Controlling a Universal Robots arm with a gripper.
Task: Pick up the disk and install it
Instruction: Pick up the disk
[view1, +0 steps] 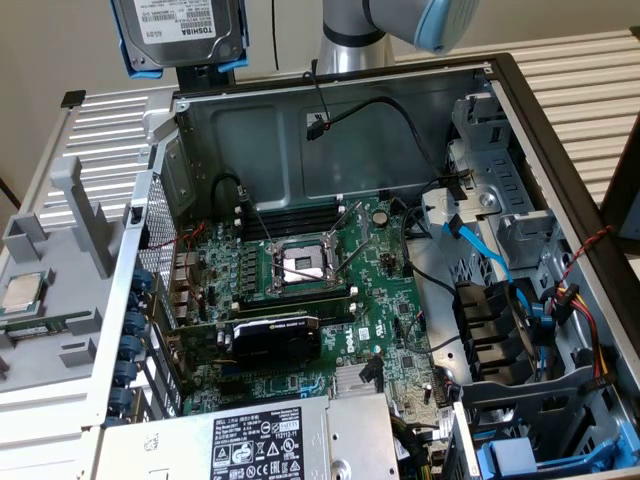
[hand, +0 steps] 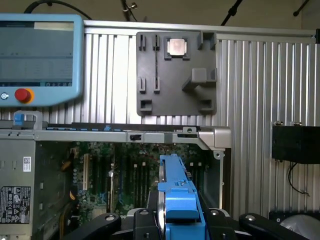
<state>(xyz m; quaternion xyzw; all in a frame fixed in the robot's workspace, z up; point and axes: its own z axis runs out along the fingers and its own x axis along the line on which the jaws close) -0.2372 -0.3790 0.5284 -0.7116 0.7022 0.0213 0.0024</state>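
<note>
Silver metal disk (view1: 185, 25), smooth blue plastic carrier (hand: 181, 202); matt grey sheet-metal case (view1: 300, 130).

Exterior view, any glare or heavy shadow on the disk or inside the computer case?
Exterior view: the disk is evenly lit, its label free of glare; the case's back wall has a soft sheen, the drive bay sits in shade. Wrist view: the disk shows bright blue, the motherboard beyond it dim.

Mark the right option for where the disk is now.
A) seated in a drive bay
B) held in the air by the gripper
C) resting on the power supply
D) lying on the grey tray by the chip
B: the gripper clamps the disk by its blue frame, holding it clear of the open computer case.
</note>
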